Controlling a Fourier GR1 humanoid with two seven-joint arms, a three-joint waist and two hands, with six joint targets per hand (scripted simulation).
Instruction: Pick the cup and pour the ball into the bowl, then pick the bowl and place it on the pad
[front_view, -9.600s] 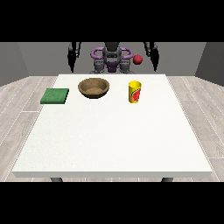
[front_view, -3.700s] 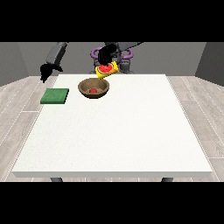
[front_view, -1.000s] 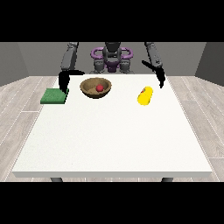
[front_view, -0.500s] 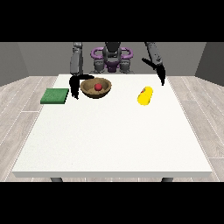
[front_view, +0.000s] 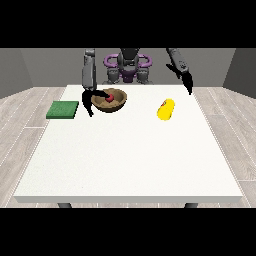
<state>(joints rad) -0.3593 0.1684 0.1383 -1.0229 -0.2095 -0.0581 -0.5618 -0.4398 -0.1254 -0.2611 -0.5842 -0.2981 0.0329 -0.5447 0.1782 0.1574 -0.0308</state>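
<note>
On the white table (front_view: 130, 155) the brown wooden bowl (front_view: 111, 101) sits near the far edge, and the red ball (front_view: 108, 98) lies inside it. The hand at the view's left (front_view: 90, 102) has its arm coming down from above and sits against the bowl's left rim; its dark fingers (front_view: 89, 109) point down along the outside of the bowl wall while a thumb-like part reaches over the rim towards the ball, so the hand appears to close on the bowl's edge, though the exact lie of the fingers is too small to make out fully. The green pad (front_view: 63, 109) lies flat on the table to the left of those fingers, apart from them and from the bowl. The yellow cup (front_view: 166, 109) lies on its side on the table, well to the right of the bowl, its length running diagonally. The hand at the view's right (front_view: 187, 83) hangs in the air above the table's far right part, up and to the right of the fallen cup and not touching it; its fingers point downwards and look straight and relaxed, holding nothing.
</note>
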